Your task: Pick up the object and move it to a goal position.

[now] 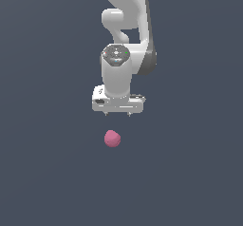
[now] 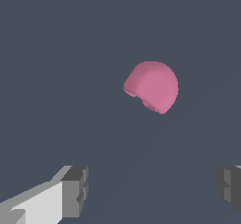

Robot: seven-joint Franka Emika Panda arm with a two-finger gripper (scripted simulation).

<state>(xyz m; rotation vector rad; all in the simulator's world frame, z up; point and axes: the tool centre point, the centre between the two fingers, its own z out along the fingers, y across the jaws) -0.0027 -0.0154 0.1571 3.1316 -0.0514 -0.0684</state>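
The object is a small pink, lumpy ball [image 1: 112,138] lying on the dark grey floor, seen closer in the wrist view as the same pink ball [image 2: 152,86]. My white gripper [image 1: 117,114] hangs just above and behind it in the exterior view, not touching it. Only short finger stubs show below the hand there. The wrist view shows the gripper [image 2: 153,192] open, with its two grey fingertips [image 2: 76,191] far apart and nothing between them. The ball sits ahead of the gap, not inside it.
A flat, dark grey floor [image 1: 47,173] fills both views. The white arm [image 1: 124,25] rises behind the gripper toward the top of the exterior view.
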